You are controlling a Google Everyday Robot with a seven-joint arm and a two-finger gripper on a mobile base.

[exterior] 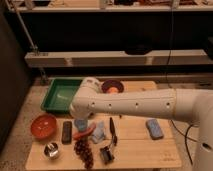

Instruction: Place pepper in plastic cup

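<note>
The gripper (107, 153) is over the table (137, 147), left of its centre, just beyond the grapes (84, 150). Whether it is open or closed cannot be told. The pepper (85, 132) lies on the table beneath the gripper, just beside the cup (80, 123), below the arm (130, 104).

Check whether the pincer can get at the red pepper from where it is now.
Probably yes. The pincer hangs below the arm, above the red pepper, and nothing covers the pepper. The blue cup and grapes sit close beside it, so clearance looks tight.
</note>
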